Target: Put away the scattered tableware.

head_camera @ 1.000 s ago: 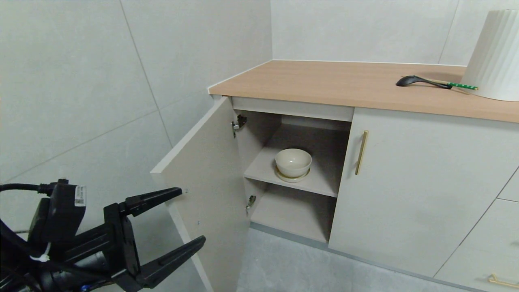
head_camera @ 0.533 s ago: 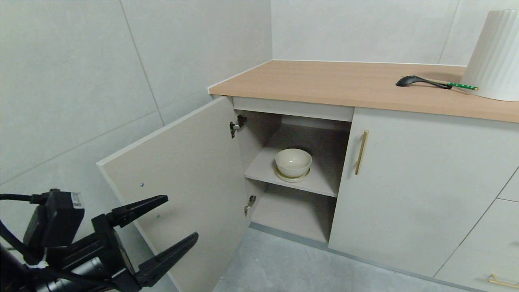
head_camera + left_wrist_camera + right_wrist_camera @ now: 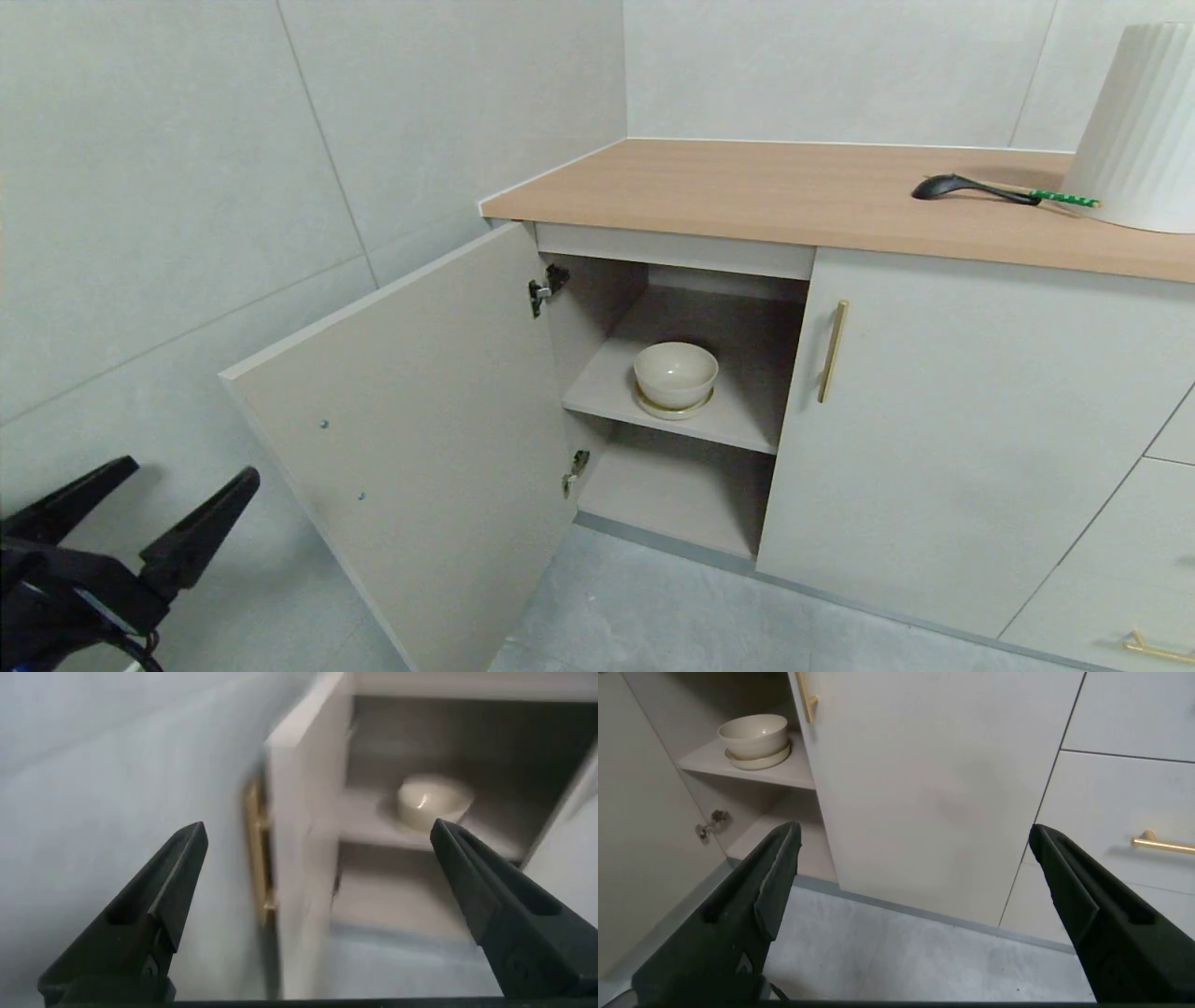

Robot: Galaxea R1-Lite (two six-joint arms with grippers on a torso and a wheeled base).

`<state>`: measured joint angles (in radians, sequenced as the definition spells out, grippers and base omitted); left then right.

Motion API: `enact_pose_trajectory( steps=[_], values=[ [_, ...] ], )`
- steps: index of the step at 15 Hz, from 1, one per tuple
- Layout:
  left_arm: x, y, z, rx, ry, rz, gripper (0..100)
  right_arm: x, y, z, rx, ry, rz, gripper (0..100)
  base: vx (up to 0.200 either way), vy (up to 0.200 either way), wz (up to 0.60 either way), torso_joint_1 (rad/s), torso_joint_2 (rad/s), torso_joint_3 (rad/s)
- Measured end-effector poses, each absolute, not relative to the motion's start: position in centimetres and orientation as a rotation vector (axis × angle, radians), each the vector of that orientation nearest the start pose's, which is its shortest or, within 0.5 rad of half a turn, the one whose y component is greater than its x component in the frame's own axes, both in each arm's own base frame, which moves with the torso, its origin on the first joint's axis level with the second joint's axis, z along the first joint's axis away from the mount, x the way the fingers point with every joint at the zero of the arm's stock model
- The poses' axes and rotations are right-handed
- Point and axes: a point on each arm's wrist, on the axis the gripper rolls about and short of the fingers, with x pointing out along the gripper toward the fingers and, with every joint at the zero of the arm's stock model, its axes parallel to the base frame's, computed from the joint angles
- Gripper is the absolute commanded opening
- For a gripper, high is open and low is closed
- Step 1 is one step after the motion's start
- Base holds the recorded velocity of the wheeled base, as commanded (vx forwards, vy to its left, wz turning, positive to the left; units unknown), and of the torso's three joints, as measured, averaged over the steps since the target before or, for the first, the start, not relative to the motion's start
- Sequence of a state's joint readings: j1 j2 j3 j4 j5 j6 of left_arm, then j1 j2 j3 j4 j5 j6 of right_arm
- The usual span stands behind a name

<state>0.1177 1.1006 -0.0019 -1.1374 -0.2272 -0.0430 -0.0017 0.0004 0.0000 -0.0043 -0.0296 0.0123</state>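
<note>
Cream: one bowl (image 3: 675,371), one plate (image 3: 674,411); one black spoon (image 3: 971,187) on countertop (image 3: 747,191).

Head camera looks down; both wrist cameras face the same shelved bowl (image 3: 675,373).

Cream bowl (image 3: 675,371), black spoon (image 3: 941,187), green white-dotted chopsticks (image 3: 1064,197), tan wood-grain countertop (image 3: 747,191)

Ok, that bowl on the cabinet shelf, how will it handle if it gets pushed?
The bowl looks like glazed ceramic, so probably rigid, slick and breakable. It sits on a small plate, so a push may slide both.
</note>
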Motion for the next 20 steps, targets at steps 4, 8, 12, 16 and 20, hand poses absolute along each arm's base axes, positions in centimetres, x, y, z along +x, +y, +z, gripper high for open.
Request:
enact_pose_trajectory(
  steps=[4,8,12,16,20],
  values=[
    [12.1,1.3,16.9,-0.032,-0.069,-0.082,100,-2.3,-0.1,7.6,0.013,-0.004,-0.031,100,0.0,0.0,0.0,0.0,0.0,0.0],
    [15.1,1.8,17.5,-0.036,-0.037,-0.097,100,-2.3,-0.1,7.6,0.014,-0.004,-0.032,100,0.0,0.0,0.0,0.0,0.0,0.0],
    [16.6,2.0,16.9,-0.026,-0.012,-0.148,100,-2.3,-0.1,7.6,0.015,-0.004,-0.032,100,0.0,0.0,0.0,0.0,0.0,0.0],
    [18.6,2.3,16.4,-0.012,-0.055,-0.217,100,-2.3,-0.1,7.6,0.015,-0.004,-0.032,100,0.0,0.0,0.0,0.0,0.0,0.0],
    [19.6,2.5,15.7,0.006,-0.051,-0.287,100,-2.3,-0.1,7.6,0.016,-0.004,-0.031,100,0.0,0.0,0.0,0.0,0.0,0.0]
  ],
)
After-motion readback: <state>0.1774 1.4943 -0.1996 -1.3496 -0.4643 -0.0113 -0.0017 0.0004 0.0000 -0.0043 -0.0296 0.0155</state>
